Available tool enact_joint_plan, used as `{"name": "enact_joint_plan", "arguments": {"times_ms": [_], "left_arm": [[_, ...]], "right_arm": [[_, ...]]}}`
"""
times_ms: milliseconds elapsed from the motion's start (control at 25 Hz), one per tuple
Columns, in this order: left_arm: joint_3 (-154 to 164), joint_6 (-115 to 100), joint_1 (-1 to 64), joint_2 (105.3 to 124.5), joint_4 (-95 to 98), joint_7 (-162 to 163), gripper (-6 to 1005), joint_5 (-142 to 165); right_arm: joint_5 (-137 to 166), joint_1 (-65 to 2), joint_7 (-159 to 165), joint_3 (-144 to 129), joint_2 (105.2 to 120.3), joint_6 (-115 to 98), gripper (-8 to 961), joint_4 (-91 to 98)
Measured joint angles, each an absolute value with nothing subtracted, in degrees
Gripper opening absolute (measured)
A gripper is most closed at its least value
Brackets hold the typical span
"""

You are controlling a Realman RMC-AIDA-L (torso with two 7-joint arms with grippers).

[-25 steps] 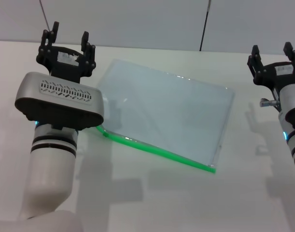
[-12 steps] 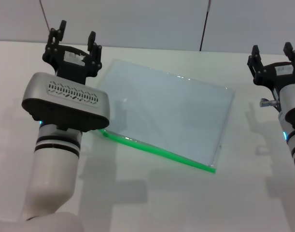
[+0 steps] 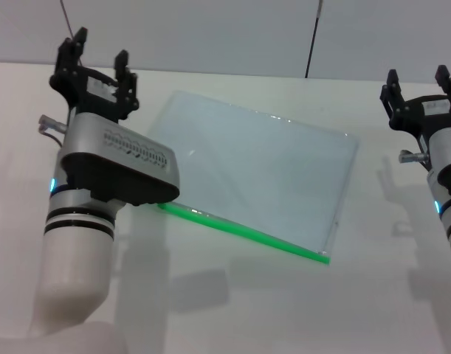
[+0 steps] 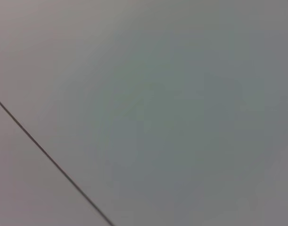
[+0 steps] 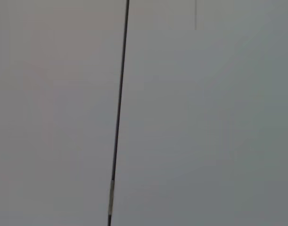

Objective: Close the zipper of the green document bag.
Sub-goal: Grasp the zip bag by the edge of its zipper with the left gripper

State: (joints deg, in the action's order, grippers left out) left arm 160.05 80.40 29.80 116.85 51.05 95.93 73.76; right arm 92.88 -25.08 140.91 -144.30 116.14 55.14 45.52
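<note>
The green document bag, a flat translucent pale blue-green pouch, lies tilted in the middle of the white table in the head view. Its zipper is the bright green strip along the near long edge; the strip's left end is hidden behind my left arm, and no slider shows. My left gripper is raised beside the bag's far left corner, fingers open and empty, pointing away. At the right edge my right gripper stands open and empty, well clear of the bag. Both wrist views show only a grey wall with a dark seam.
The white table spreads bare in front of the bag and between the arms. A grey wall with dark vertical seams rises behind the table's far edge.
My left arm has swung left and rotated, so its gripper now sits farther left of the bag's corner. The bag and the right arm have not moved.
</note>
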Motion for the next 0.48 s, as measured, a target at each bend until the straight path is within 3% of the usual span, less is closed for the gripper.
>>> {"name": "enact_joint_plan", "arguments": {"times_ms": [480], "left_arm": [[160.5, 81.2, 30.1, 116.89, 50.9, 73.2, 614, 68.8]], "right_arm": [[91.8, -25.2, 140.7, -143.6, 116.01, 54.7, 729, 44.5]]}}
